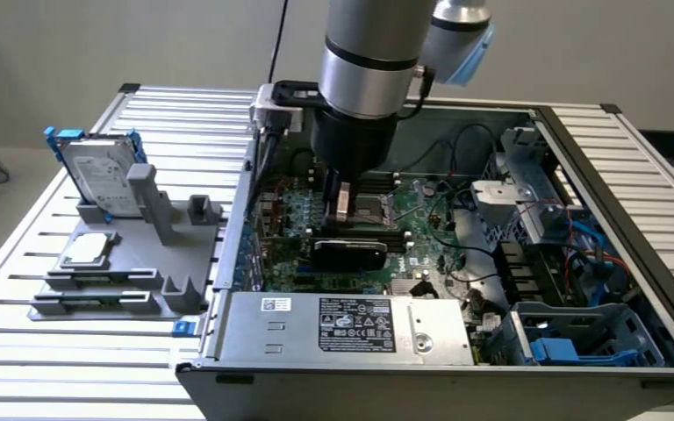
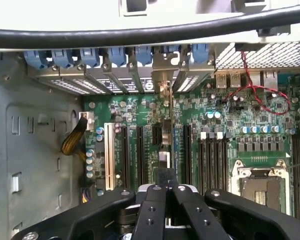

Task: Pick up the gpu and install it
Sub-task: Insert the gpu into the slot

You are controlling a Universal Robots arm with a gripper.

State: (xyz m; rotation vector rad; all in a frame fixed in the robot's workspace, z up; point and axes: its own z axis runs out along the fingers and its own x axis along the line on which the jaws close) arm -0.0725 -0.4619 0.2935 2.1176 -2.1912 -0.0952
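The gpu [image 1: 347, 254] stands on edge inside the open computer case [image 1: 618, 184], low over the green motherboard [image 1: 425, 219], its black rounded cover facing the camera. My gripper [image 1: 342, 230] reaches down from the arm onto its upper edge and is shut on it. In the wrist view the black fingers [image 2: 151, 210] meet on the thin card, and the gpu [image 2: 163, 162] runs edge-on between the black expansion slots towards its silver end bracket [image 2: 162, 82] at the case's rear wall.
A grey power supply [image 1: 349, 324] fills the case's near side, with a blue drive cage [image 1: 577, 338] at the exterior view's right. Outside the case, a grey holder [image 1: 138, 263] carries a hard drive in a blue frame [image 1: 101, 180]. Red wires [image 2: 257, 95] cross the board near the empty processor socket [image 2: 260, 182].
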